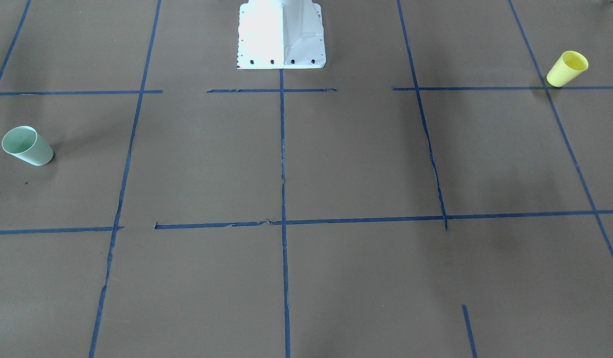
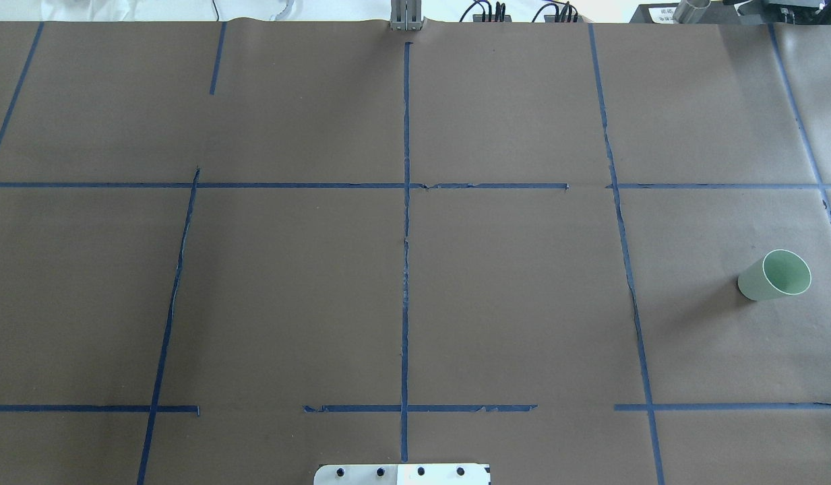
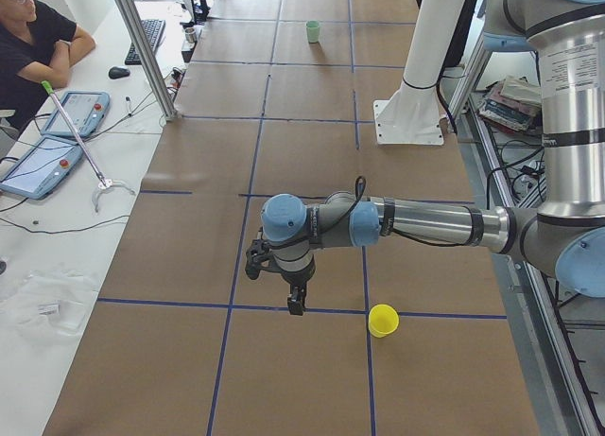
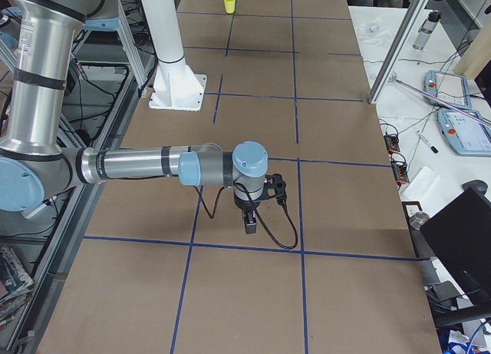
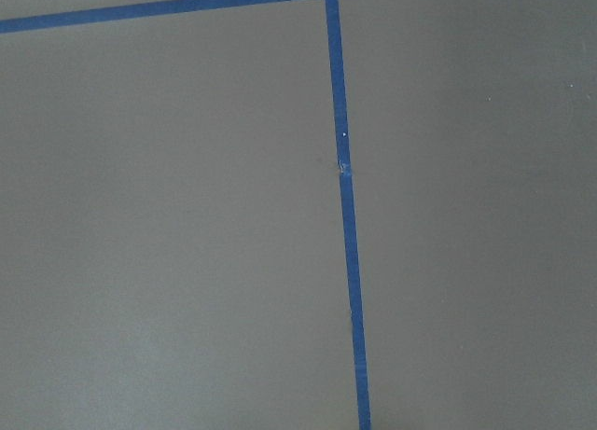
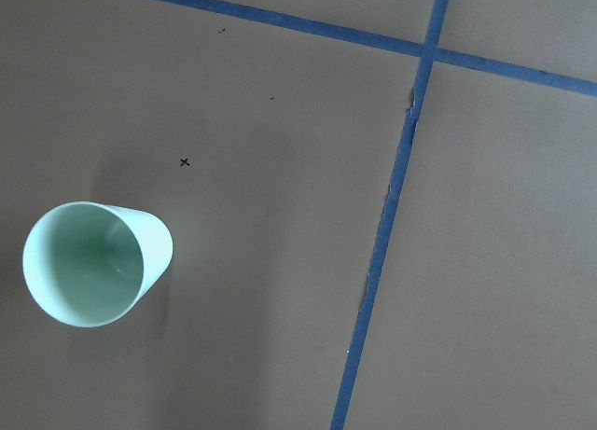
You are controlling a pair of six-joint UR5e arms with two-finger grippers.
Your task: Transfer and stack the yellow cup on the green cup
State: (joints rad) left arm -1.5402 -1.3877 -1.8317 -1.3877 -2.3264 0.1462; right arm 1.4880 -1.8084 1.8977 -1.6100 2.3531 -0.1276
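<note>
Two grippers show, and on both the jaws stand wide apart. The left gripper (image 3: 295, 304) points down above the table (image 1: 361, 159), over a line of blue tape (image 1: 283, 164). Its wrist camera sees only brown paper and crossing tape. The yellow cup (image 3: 383, 320) stands near it, apart from it on the side toward the robot. The cup is upright with its mouth up, and its foot is on a tape crossing at the table's left end.

The right gripper (image 4: 250, 222) also points down above the paper, on an arm stretched out level from the robot's side. Its wrist camera looks down into the green cup (image 6: 96, 263), which stands upright with its mouth open on bare paper, beside a tape crossing but not on it. The two cups are well apart — one at each end of the table, with the white base (image 1: 281, 35) between them at the robot's edge. An operator (image 3: 33, 39) sits at a desk beyond the far edge.
</note>
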